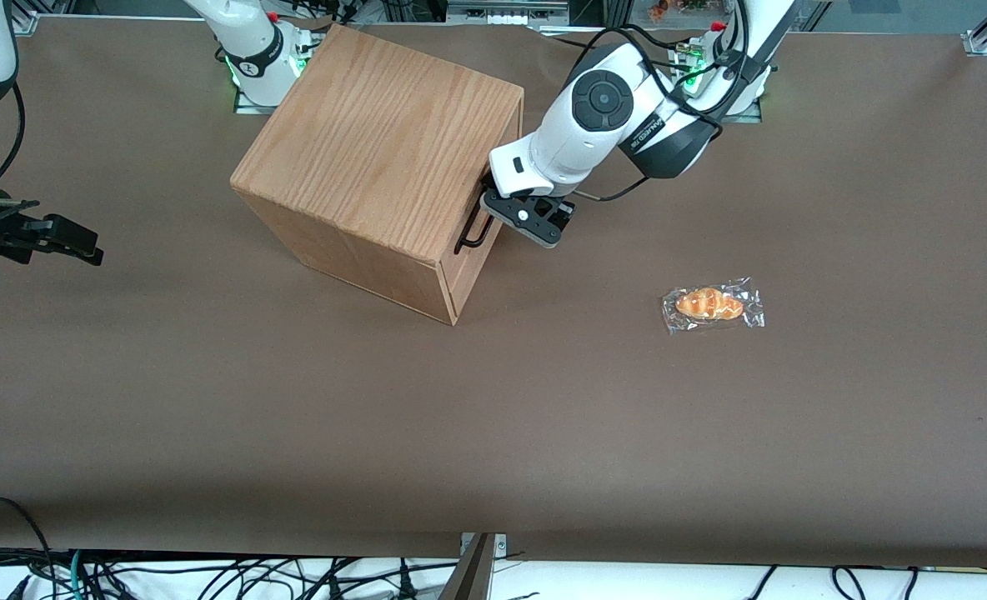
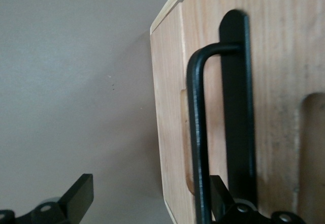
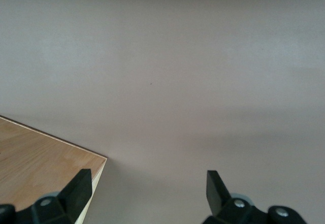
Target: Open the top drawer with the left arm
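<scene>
The light-oak cube cabinet point(image 1: 377, 142) stands on the brown table, its front turned toward the working arm. The top drawer point(image 1: 503, 137) sits flush in it, with its thin black wire handle point(image 1: 471, 235) across the front. My left arm's gripper point(image 1: 512, 218) is at that handle, level with the drawer front. In the left wrist view the gripper point(image 2: 150, 196) is open and the handle bar point(image 2: 197, 112) runs between the fingers, close against one fingertip point(image 2: 219, 193) and apart from the other. The drawer front point(image 2: 284, 56) fills the space past the bar.
A wrapped bread roll point(image 1: 713, 305) lies on the table toward the working arm's end, nearer the front camera than the gripper. A corner of the cabinet top point(image 3: 40, 168) shows in the right wrist view. Cables hang along the table's near edge.
</scene>
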Robot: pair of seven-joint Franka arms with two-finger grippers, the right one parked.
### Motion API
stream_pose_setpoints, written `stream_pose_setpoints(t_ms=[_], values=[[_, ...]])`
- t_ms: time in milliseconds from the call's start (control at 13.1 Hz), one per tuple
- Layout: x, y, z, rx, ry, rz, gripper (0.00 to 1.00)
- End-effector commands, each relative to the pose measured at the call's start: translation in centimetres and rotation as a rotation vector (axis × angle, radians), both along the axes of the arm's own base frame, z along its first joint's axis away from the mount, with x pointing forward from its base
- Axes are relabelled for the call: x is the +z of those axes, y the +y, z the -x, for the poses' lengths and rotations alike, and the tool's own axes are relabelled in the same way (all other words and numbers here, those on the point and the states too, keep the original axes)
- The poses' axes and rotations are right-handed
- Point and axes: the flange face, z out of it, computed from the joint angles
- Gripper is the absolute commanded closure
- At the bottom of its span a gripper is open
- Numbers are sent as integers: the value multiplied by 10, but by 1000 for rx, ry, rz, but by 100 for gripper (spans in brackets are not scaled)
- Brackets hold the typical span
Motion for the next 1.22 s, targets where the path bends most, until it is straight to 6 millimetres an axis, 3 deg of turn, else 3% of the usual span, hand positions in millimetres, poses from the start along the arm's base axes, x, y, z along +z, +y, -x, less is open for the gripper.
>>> stream_pose_setpoints(t_ms=[0, 1144], values=[[4, 23, -6, 9, 7, -55, 0], [15, 136, -62, 75, 46, -195, 0]])
